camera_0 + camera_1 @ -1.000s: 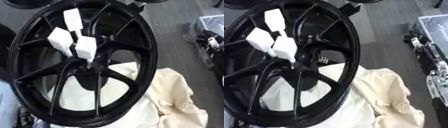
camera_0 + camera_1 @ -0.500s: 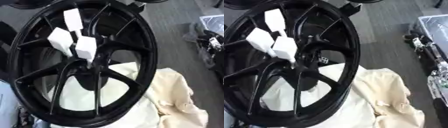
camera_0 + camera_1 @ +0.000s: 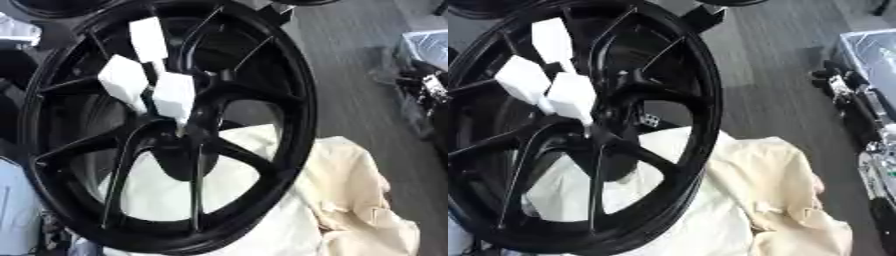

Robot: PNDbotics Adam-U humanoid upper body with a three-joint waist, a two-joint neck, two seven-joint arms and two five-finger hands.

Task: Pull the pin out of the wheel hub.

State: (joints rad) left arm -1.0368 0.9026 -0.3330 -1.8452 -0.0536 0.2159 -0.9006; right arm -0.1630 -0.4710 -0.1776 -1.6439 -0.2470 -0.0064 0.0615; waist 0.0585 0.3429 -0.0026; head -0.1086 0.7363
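Pins (image 3: pixel 173 95), three white blocks on thin stems, sit clustered at the black wheel hub (image 3: pixel 188 135), toward eleven o'clock; cream cloth (image 3: pixel 350 200) lies at five o'clock; both hands show only in part, so their state is unknown

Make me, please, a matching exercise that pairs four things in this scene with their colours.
Things:
1. wheel
2. cloth
3. blocks at the hub
4. floor

Colours:
A. cream
B. grey
C. black
D. white

Pairs: 1-C, 2-A, 3-D, 4-B
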